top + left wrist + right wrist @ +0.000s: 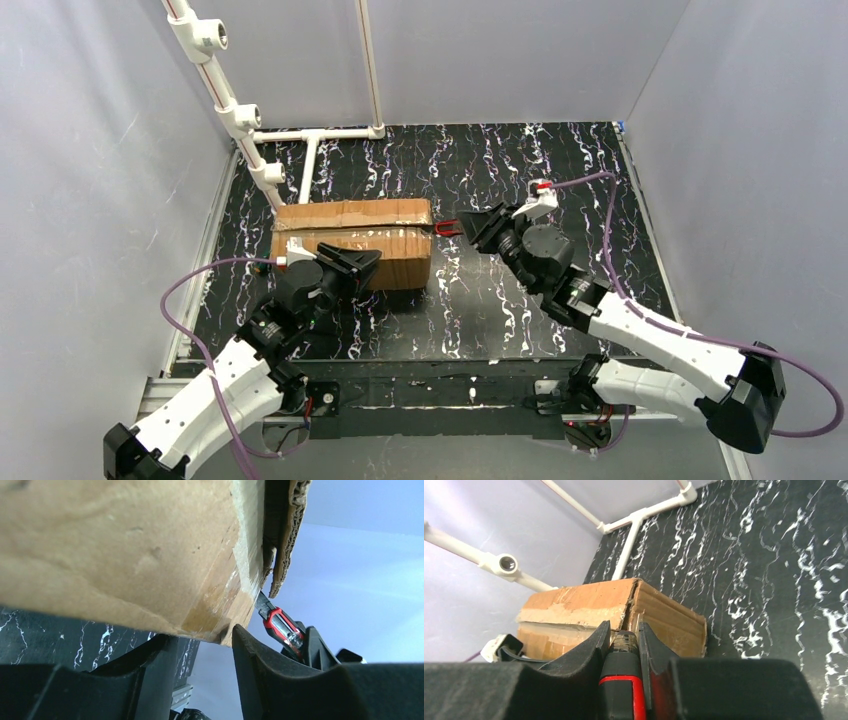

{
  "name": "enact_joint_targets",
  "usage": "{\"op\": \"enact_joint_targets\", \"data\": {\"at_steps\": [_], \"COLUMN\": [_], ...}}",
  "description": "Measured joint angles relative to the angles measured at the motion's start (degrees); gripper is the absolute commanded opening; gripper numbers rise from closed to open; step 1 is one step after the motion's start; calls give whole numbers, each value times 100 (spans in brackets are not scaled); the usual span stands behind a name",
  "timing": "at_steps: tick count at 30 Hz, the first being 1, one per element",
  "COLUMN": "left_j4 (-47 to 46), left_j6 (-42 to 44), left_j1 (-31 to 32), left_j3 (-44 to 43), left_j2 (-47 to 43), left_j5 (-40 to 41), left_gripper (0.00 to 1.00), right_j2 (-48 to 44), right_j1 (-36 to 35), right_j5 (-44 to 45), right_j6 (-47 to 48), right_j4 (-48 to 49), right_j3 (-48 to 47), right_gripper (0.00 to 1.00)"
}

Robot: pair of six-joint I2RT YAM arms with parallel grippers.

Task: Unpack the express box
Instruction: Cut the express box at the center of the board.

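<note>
Large brown corrugated-cardboard express box [350, 235] near surface's left edge: likely stiff, light, tape-slick, so brace on bare side; left gripper [205, 640] part-open against it, right gripper [624, 632] clamping red-black utility knife [621, 692].

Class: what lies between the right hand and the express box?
A red-and-black cutter, held in the right hand, its tip at the express box; the left wrist view shows it.

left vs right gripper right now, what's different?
The right gripper is shut on a red-and-black utility knife; the left gripper holds nothing, its jaws apart. The right one points the blade at the seam on the right end of the express box; the left one sits at its near side, by a lower corner. Both are close to the box.
</note>
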State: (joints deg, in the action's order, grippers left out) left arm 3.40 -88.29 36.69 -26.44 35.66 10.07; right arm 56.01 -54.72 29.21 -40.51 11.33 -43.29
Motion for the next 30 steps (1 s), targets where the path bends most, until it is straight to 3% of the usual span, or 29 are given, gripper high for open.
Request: {"op": "enact_joint_targets", "data": {"at_steps": [5,14,19,24,30], "left_j4": [-118,-177,-260,-323,-413], "left_j6": [0,20,55,57,-153], "left_j1": [-17,-11,4,9,-46], "left_j3": [13,26,83,155,254], "left_j2": [59,90,50,-85,-260], "left_j5": [-11,-70,-157,-164,-15], "left_gripper": [42,41,40,41,42], "right_j2": [-173,-365,-588,-531,68], "right_j1": [610,804,820,977,1178], "right_j5": [-905,-1202,-1163,-1300,-1263], "right_j6": [-570,-1029,-1023,-699,315], "right_j4": [407,505,90,-732,-2555], "right_j3": [444,741,678,0,-2133], "right_gripper": [1,1,1,1,1]}}
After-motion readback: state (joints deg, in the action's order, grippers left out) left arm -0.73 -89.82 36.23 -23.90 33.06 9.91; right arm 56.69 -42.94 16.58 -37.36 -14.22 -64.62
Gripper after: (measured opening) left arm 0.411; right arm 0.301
